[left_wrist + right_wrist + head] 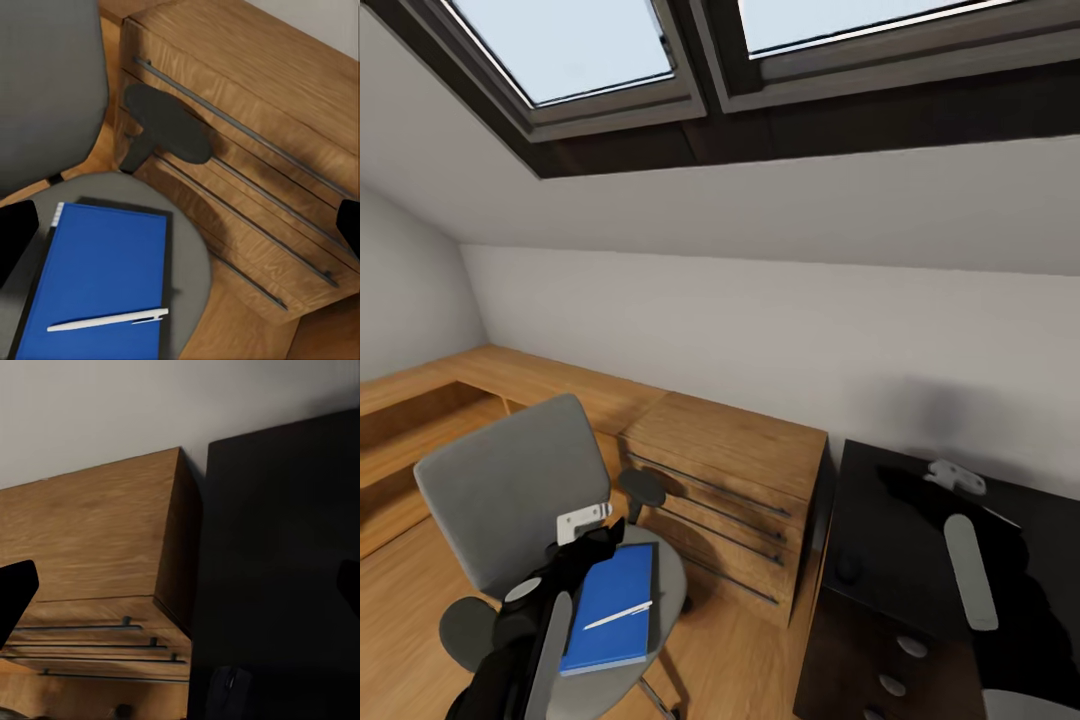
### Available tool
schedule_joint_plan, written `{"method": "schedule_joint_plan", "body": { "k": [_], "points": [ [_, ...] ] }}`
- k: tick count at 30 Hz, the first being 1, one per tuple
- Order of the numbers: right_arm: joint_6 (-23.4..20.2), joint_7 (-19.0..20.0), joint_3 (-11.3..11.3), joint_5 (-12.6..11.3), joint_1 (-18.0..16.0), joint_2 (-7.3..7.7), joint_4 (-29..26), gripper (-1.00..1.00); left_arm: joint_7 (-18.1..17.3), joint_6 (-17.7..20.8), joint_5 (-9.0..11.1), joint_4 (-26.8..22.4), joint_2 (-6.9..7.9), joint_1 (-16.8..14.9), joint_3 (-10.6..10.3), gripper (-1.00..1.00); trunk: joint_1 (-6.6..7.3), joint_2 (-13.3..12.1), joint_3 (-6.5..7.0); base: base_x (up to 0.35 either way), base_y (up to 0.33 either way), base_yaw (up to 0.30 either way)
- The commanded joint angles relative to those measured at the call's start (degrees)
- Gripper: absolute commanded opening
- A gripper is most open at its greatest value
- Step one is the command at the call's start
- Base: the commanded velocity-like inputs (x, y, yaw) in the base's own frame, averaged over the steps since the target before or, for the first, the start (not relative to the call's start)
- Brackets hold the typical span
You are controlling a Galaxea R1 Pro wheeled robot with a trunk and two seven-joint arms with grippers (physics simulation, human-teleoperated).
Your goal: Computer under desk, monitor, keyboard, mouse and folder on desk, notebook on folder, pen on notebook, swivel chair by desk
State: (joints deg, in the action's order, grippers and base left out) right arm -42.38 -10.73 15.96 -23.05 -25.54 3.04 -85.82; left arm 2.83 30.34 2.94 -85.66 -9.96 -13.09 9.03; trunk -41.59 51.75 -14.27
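Your left gripper (600, 535) hung with fingers spread above the pen (109, 320) on the blue notebook (97, 277); your right gripper (180, 585) was released too.

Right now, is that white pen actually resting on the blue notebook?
Touching. In the left wrist view the pen lies flat across the blue notebook on the swivel chair seat, with no gap beneath it.
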Motion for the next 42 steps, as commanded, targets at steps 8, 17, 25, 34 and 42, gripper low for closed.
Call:
{"method": "schedule_joint_plan", "body": {
  "k": [8, 17, 25, 34, 42],
  "points": [
    [-0.1, -0.4, 0.3, -3.2, 0.0, -2.17, -2.4, 1.00, 0.2, 0.6, 0.4, -2.7, 0.00, 1.4, 0.1, 1.00, 1.75, -3.2, 1.36, 0.000, 0.000, 0.000],
    [0.0, -0.3, 0.5, -5.5, 0.0, -2.26, -2.3, 1.00, 0.2, 0.7, 0.5, -3.0, 0.12, 1.5, 0.1, 1.00, 3.73, -6.8, 3.18, 0.000, 0.000, -0.124],
    [0.3, -0.3, 0.5, -5.5, 0.0, -2.32, -2.3, 1.00, 0.2, 0.6, 0.5, -3.0, 0.08, 1.5, 0.1, 1.00, 4.39, -8.0, 4.04, 0.000, 0.000, -0.261],
    [4.1, -0.7, 0.5, -5.4, 0.1, -2.32, -2.1, 1.00, 0.2, 0.6, 0.5, -3.0, 0.04, 1.5, 0.1, 1.00, 4.39, -8.0, 4.30, 0.000, 0.000, -0.278],
    [5.7, -0.8, 1.8, -5.3, 0.1, -2.33, -1.8, 1.00, 0.2, 0.6, 0.5, -3.0, 0.03, 1.5, 0.0, 1.00, 4.39, -8.0, 4.39, 0.000, 0.000, -0.289]
  ]
}}
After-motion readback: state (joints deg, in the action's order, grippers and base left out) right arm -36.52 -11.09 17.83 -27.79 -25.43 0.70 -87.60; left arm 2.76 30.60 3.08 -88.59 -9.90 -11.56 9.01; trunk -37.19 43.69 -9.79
